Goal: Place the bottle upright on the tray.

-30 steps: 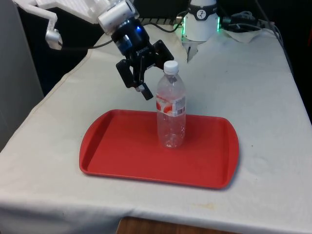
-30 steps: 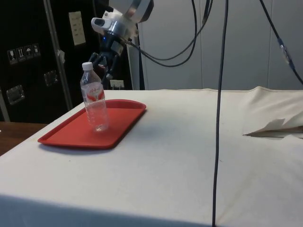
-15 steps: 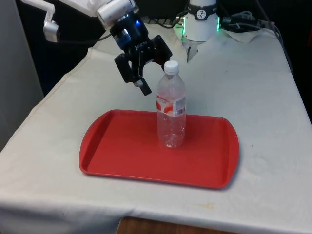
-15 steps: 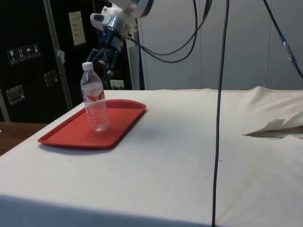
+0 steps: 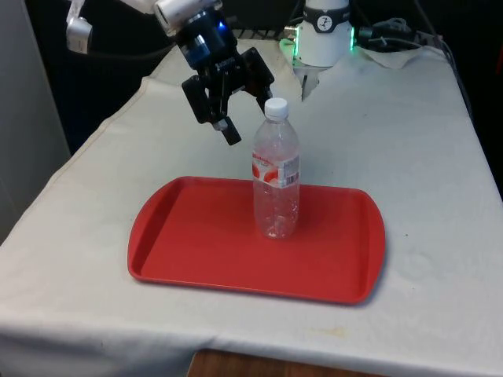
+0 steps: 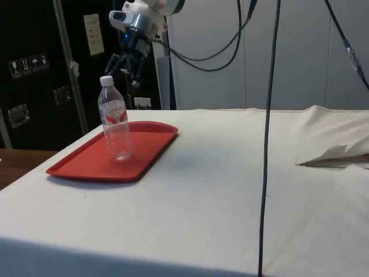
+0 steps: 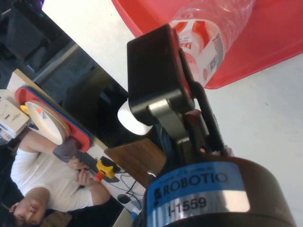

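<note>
A clear plastic bottle (image 5: 275,181) with a white cap and a red-and-white label stands upright on the red tray (image 5: 189,236), a little towards the front view's right of the tray's middle. My black gripper (image 5: 247,106) hangs open and tilted in the air, beside the cap on the front view's left and beyond it, touching nothing. From the side, the gripper (image 6: 124,64) is above and behind the bottle (image 6: 115,124) on the tray (image 6: 86,164). In the wrist view one finger (image 7: 156,71) crosses in front of the bottle's label (image 7: 208,38).
The tray lies near the table's front edge (image 5: 259,349). Dark cables (image 6: 266,115) hang down over the table in the side view, and a fold of cloth (image 6: 334,156) lies at its right. A seated person (image 7: 42,184) shows in the wrist view, off the table.
The open gripper has risen and drawn back from the bottle towards the table's far end. The bottle and the tray have stayed put.
</note>
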Motion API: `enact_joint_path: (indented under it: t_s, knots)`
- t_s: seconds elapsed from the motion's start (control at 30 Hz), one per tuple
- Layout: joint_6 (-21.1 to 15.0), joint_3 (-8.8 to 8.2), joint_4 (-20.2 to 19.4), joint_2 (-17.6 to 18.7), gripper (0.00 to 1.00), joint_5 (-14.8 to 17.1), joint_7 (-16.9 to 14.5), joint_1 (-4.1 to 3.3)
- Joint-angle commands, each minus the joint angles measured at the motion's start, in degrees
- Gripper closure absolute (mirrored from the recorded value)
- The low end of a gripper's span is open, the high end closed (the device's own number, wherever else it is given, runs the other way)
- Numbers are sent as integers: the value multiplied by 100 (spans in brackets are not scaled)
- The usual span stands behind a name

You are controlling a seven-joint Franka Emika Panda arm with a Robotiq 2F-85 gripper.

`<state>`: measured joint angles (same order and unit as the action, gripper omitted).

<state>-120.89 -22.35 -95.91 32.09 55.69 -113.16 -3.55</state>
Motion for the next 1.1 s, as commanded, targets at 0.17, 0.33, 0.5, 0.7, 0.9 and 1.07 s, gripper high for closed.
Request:
enact_joint_path:
  t_s: [0.17, 0.33, 0.5, 0.7, 0.9, 1.07]
  knots:
    - [-29, -52, -6, -69, 0, -264, 109, -63]
    - [-29, -63, -6, -115, 0, -384, 132, -69]
    - [0, -11, 6, -149, 0, -441, 109, -23]
    - [-23, -63, 17, -206, 0, -693, 212, -80]
    - [-29, -57, 17, -258, 0, -854, 246, -86]
    - [-29, -57, 23, -309, 0, -1026, 286, -103]
